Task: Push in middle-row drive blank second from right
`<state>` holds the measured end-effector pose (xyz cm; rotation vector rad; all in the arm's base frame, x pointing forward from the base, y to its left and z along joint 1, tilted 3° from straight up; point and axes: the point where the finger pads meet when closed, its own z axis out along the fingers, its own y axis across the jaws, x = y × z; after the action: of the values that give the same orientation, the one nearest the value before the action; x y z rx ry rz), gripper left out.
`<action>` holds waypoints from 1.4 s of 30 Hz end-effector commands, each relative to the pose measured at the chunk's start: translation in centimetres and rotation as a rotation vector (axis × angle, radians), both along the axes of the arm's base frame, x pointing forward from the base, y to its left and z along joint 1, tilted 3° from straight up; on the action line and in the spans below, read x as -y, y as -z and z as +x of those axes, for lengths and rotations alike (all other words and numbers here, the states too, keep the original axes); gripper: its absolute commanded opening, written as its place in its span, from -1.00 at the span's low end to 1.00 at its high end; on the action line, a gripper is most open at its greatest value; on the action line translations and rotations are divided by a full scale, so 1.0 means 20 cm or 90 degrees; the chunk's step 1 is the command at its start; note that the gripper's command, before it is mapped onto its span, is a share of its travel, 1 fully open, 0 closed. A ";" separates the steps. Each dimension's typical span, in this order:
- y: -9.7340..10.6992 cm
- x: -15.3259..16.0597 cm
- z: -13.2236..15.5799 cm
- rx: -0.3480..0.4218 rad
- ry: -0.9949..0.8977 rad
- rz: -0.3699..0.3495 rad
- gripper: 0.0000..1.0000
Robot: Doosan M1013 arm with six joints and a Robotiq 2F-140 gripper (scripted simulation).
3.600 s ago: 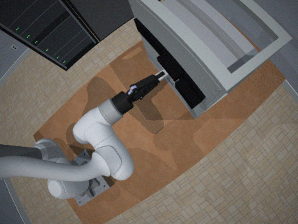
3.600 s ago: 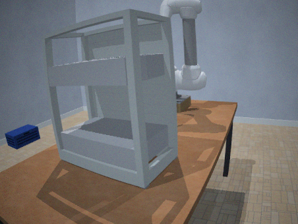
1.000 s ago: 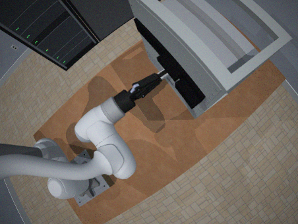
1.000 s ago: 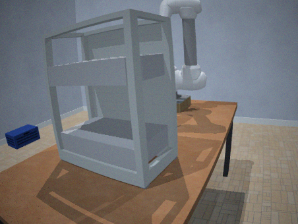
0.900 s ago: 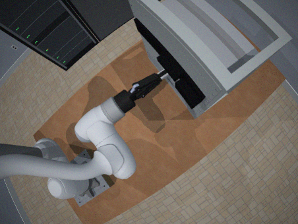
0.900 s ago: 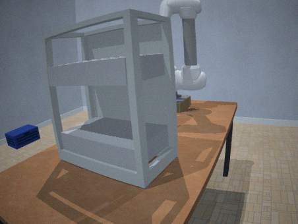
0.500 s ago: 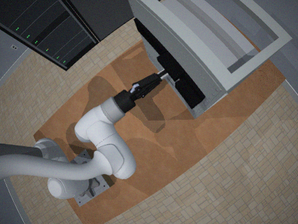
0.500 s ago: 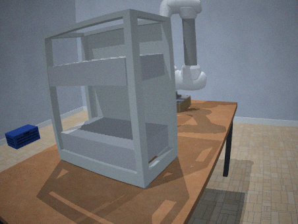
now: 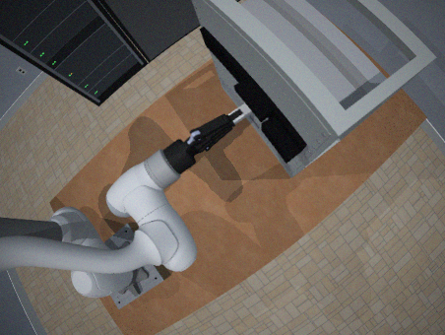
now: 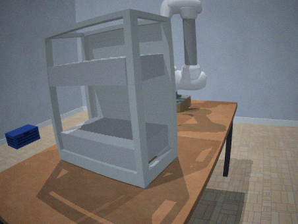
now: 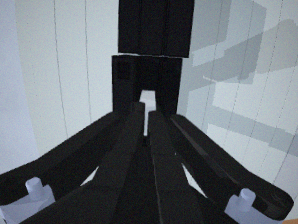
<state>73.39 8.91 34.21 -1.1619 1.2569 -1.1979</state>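
Orange-brown surface [image 9: 276, 217] bearing a grey rack [image 10: 133, 99]. Black drive blank [image 11: 147, 83] on the rack's front, at 12 o'clock from the jaws, which are together, holding nothing, tips just clear of it.

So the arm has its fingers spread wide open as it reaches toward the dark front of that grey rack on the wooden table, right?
Not quite: the gripper is shut, fingers pressed together and holding nothing, as the wrist view shows. And it is drawing back from the rack's dark front, on the wooden table.
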 end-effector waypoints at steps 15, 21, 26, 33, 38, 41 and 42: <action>0.00 -0.01 -0.31 0.000 0.000 0.000 -1.00; 0.00 -0.01 -0.31 0.000 0.000 0.000 -1.00; 0.00 -0.01 -0.31 0.000 0.000 0.000 -1.00; 0.00 -0.01 -0.31 0.000 0.000 0.000 -1.00; 0.00 -0.01 -0.31 0.000 0.000 0.000 -1.00; 0.00 -0.01 -0.31 0.000 0.000 0.000 -1.00; 0.00 -0.01 -0.31 0.000 0.000 0.000 -1.00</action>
<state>67.27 9.12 34.27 -1.1617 1.2566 -1.1980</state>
